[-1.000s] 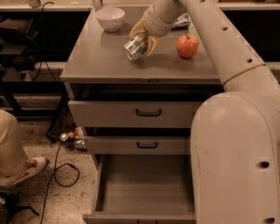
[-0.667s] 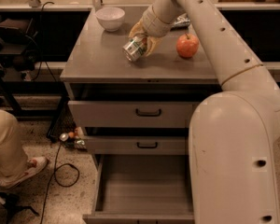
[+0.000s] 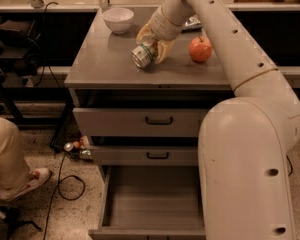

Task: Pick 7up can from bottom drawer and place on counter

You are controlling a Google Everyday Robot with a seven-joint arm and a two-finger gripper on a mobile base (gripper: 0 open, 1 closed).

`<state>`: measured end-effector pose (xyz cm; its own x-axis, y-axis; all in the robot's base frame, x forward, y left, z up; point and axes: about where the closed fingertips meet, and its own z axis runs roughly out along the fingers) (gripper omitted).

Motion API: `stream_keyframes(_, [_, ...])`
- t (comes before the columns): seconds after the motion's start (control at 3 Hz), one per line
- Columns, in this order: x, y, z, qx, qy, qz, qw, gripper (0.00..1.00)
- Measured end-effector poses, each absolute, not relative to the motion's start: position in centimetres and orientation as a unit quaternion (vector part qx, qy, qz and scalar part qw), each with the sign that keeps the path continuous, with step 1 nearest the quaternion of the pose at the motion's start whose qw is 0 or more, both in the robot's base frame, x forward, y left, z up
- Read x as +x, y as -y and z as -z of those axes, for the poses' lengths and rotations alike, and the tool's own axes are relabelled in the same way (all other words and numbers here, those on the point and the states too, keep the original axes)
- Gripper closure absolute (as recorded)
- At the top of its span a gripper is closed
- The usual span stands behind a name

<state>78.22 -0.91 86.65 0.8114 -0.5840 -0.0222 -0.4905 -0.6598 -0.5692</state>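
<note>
Claw: We see the claw (image 3: 150,48) just left of the apple (image 3: 200,49), low over the bench (image 3: 102,61). Its two yellow fingers are opening around the 7up can (image 3: 141,56), one on each side.
Can: The 7up can is left of the apple, tipped on its side, with a shiny round end facing us. We cannot tell if it touches the bench yet.
Why held so: We think the claw kept the can low so it could set it down softly. A can on its side may roll, so letting go needs care.
Bottom drawer: The bottom drawer (image 3: 150,204) is far below the apple. It is pulled out and the can is not in it, so we think only moving the claw away is left.
Bowl: A white bowl (image 3: 118,20) sits left of the apple and further back, apart from the can.
Writing: We see green and silver on the can, but no words we can read.
</note>
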Motion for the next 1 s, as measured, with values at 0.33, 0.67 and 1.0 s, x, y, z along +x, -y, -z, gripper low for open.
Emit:
stream_keyframes(0.33, [78.3,1.0,-86.8,-0.907,-0.298,0.083,0.286,0.00])
stream_keyframes(0.67, [78.4,1.5,-87.2,-0.903,-0.304,0.088,0.290,0.00])
stream_keyframes(1.0, [78.6,2.9,-88.3,-0.893,-0.321,0.103,0.299,0.00])
